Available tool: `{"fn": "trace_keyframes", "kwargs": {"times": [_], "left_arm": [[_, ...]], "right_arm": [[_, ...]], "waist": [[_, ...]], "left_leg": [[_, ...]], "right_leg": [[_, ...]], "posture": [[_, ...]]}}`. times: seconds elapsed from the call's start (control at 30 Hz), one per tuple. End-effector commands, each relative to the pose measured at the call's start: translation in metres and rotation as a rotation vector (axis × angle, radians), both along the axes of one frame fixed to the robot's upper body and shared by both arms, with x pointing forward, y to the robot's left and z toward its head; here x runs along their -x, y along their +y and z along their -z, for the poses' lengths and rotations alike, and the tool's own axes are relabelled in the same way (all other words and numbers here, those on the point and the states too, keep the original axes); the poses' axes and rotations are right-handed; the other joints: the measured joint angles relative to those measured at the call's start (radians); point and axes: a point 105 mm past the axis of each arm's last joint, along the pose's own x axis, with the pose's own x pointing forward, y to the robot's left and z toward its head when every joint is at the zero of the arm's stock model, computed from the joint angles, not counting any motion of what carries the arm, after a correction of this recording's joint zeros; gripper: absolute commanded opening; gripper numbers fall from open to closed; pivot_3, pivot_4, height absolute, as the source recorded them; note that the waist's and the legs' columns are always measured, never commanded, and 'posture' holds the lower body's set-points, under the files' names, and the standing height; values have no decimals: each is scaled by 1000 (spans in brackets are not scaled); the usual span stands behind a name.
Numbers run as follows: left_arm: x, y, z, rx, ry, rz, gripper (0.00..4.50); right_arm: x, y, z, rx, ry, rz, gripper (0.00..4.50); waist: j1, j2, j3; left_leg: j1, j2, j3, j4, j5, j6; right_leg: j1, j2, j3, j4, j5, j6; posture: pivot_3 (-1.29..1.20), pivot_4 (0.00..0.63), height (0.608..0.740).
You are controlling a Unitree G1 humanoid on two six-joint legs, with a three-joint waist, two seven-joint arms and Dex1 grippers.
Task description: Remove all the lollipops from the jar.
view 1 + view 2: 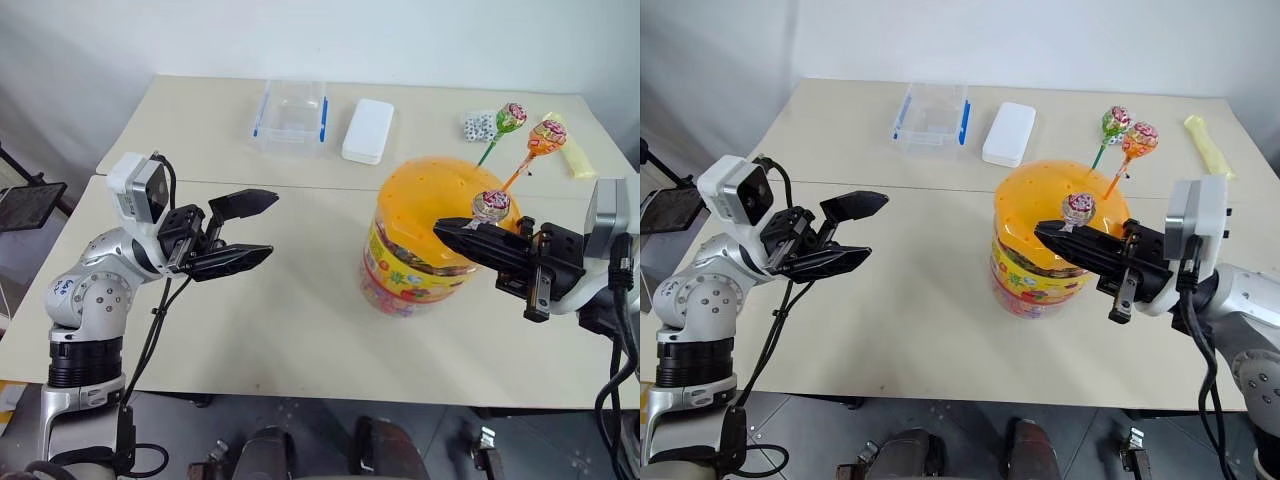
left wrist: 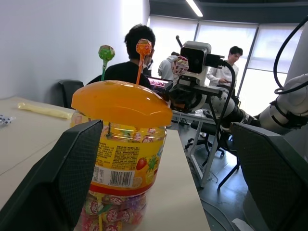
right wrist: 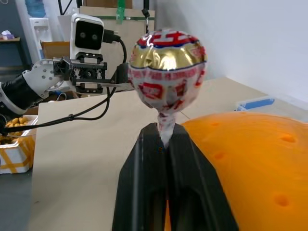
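1. Two pale tabletops (image 1: 300, 340) are being used as the work surface, pushed together edge to edge, with a white wall behind them.
2. The jar (image 1: 425, 240) is standing right of centre on the near tabletop, and the lollipops are being carried upright in the holes of its domed orange lid.
3. The green-stick lollipop (image 1: 510, 117) and the orange-stick lollipop (image 1: 547, 137) are standing at the far right side of the lid, untouched.
4. The first extraction is judged to be in hand: the nearest lollipop (image 3: 166, 72) is being pinched just under its wrapped head by the right gripper (image 3: 166, 139), whose fingers are pressed together on the stick.
5. A straight pull along the stick is being called for next, so that the stick clears its hole without the jar being tipped.
6. The left gripper (image 1: 240, 232) is being held well apart from the jar on the left, its fingers spread and nothing between them.
7. Steadying of the jar by that free gripper is possibly being prepared.
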Motion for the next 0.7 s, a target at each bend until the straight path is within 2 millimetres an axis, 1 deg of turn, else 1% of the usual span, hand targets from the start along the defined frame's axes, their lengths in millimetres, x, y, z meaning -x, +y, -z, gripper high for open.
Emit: {"fn": "trace_keyframes", "kwargs": {"times": [0.03, 0.13, 0.17, 0.23, 0.27, 0.33, 0.4, 0.47, 0.5, 0.57, 0.6, 0.67, 0.7], "left_arm": [[6, -4, -16, 50, -57, 35, 4500], [6, -8, -19, 85, -52, 59, 4500], [6, -9, -20, 89, -50, 64, 4500], [7, -12, -18, 88, -48, 73, 4500], [7, -13, -18, 86, -48, 76, 4500], [6, -15, -16, 78, -57, 70, 4500], [4, -17, -10, 27, -79, 58, 4500], [2, -17, -2, -27, -106, 42, 4500], [1, -17, 2, -50, -114, 35, 4500], [-2, -18, 15, -134, -162, 20, 4500], [-3, -18, 19, -163, -174, 22, 4500], [-5, -18, 22, -175, -180, 19, 4500], [-6, -19, 24, -182, -183, 20, 4500]], "right_arm": [[5, -8, -23, -126, -40, -20, 23], [5, -23, -46, -242, -69, -5, 23], [6, -26, -50, -257, -73, -1, 23], [8, -38, -63, -288, -83, 39, 23], [9, -46, -68, -308, -68, 67, 23], [10, -66, -73, -328, -31, 141, 23], [9, -99, -69, -337, 44, 285, 23], [14, -127, -60, -300, 96, 407, 23], [16, -138, -52, -273, 139, 461, 23], [11, -169, -23, -187, 233, 662, 23], [7, -185, -6, -121, 299, 781, 23], [2, -211, 29, 69, 413, 989, 23], [1, -221, 51, 188, 463, 1056, 23]], "waist": [[-1, 0, 0], [0, -1, 0], [0, -1, 0], [0, -1, 0], [0, -1, 0], [2, -1, 1], [8, -1, 1], [11, -2, 1], [13, -2, 1], [13, -2, 0], [12, -2, 0], [7, -1, 0], [3, -1, 0]], "left_leg": [[0, 0, 0, 0, 0, 0], [0, 0, 0, 1, 0, 0], [0, 0, 0, 1, 0, 0], [0, 0, 0, 1, 0, 0], [-1, 0, 0, 1, 0, 0], [-1, 0, -1, 1, 0, 0], [-1, 0, -1, 1, 0, 0], [-1, -1, -1, 1, 0, 0], [-2, -1, -1, 1, 0, 1], [-2, -1, 0, 1, 0, 1], [-2, -1, 1, 1, 0, 1], [-2, 0, 2, 1, 0, 1], [-2, -1, 4, 1, 0, 2]], "right_leg": [[0, 0, 0, 0, 0, 0], [0, 0, 0, 0, 0, 0], [0, 0, 0, 0, 0, 0], [0, 0, 0, 0, 0, 0], [0, 0, 0, 0, 0, 0], [0, 0, -1, 0, 0, 0], [0, -1, -1, 0, 0, 0], [1, 0, -1, 0, 0, 0], [1, 0, -1, -1, 0, 0], [1, 0, -1, -3, 0, 0], [1, 0, 0, -3, 0, 0], [2, 0, 0, -6, 0, 0], [1, 0, 2, -7, 0, 0]], "posture": [[0, 150, 740], [0, 150, 740], [0, 150, 740], [0, 150, 740], [0, 150, 740], [0, 150, 740], [0, 150, 740], [0, 150, 740], [0, 150, 740], [0, 150, 740], [0, 150, 740], [0, 150, 740], [0, 150, 740]]}}
